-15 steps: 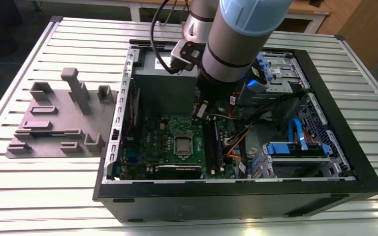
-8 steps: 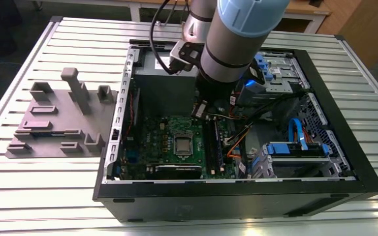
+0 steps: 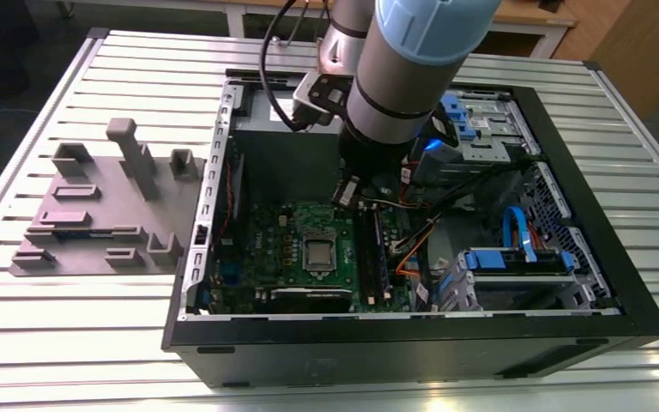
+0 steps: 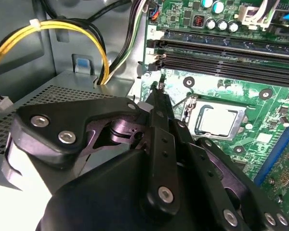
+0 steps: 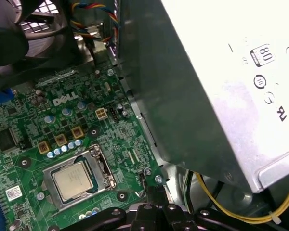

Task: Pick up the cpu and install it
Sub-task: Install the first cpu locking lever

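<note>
**Hidden, cropped and unclear parts**

In the exterior view the arm (image 3: 404,77) covers the upper part of the gripper, and its fingers cannot be judged there. In the second wrist view the gripper (image 4: 159,89) body blocks the motherboard (image 4: 260,96) behind the fingertips, and the picture's edge cuts the black linkage. In the first wrist view the power supply (image 5: 216,91) runs past the edge, and the fan (image 5: 19,29) beyond the fingers is cropped.
</note>
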Controlling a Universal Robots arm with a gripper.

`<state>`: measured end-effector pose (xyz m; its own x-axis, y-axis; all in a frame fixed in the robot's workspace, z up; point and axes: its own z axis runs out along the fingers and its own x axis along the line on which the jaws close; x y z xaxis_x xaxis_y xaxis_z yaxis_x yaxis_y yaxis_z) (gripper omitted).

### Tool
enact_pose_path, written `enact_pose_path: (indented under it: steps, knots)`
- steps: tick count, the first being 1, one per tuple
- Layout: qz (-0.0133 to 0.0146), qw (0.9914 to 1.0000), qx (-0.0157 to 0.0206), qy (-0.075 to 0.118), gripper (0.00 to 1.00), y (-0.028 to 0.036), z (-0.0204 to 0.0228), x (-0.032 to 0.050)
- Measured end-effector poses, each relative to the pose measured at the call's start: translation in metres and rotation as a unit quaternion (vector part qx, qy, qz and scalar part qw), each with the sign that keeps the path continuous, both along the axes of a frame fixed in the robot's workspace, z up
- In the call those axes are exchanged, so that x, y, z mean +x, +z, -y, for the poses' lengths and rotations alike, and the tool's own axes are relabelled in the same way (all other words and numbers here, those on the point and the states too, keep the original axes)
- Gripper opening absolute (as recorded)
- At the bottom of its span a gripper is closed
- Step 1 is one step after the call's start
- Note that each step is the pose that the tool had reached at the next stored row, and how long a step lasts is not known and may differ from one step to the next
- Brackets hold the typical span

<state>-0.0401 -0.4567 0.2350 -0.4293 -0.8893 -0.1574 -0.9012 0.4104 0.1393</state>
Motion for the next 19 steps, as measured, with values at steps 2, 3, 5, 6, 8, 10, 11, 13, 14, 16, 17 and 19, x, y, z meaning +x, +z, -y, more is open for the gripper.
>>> enact_pose_path:
  steps: [2,3,5,6,8,10,11,13,14,16,17,19]
  knots:
    - [-0.0001,0.99998,-0.0065,0.003,0.10,0.0001,0.0000,-0.0001]
    - [-0.0001,0.99993,-0.0109,0.004,0.10,0.0002,0.0000,-0.0001]
    - [0.0000,0.99963,-0.0259,0.008,0.10,0.0020,0.0001,-0.0003]
    - [-0.0001,0.99961,-0.0263,0.009,0.10,0.0028,0.0001,-0.0004]
    - [0.0001,0.99959,-0.0264,0.011,0.10,0.0042,0.0001,-0.0008]
    - [0.0001,0.99954,-0.0275,0.013,0.10,0.0044,0.0002,-0.0014]
    - [0.0001,0.99948,-0.0285,0.015,0.10,0.0045,0.0005,-0.0017]
    - [0.0003,0.99938,-0.0290,0.020,0.10,0.0045,0.0011,-0.0022]
    - [0.0004,0.99930,-0.0290,0.024,0.10,0.0045,0.0013,-0.0025]
    - [0.0006,0.99909,-0.0290,0.031,0.10,0.0045,0.0021,-0.0030]
    - [0.0007,0.99899,-0.0291,0.034,0.10,0.0045,0.0026,-0.0032]
    - [0.0009,0.99879,-0.0290,0.040,0.10,0.0045,0.0039,-0.0032]
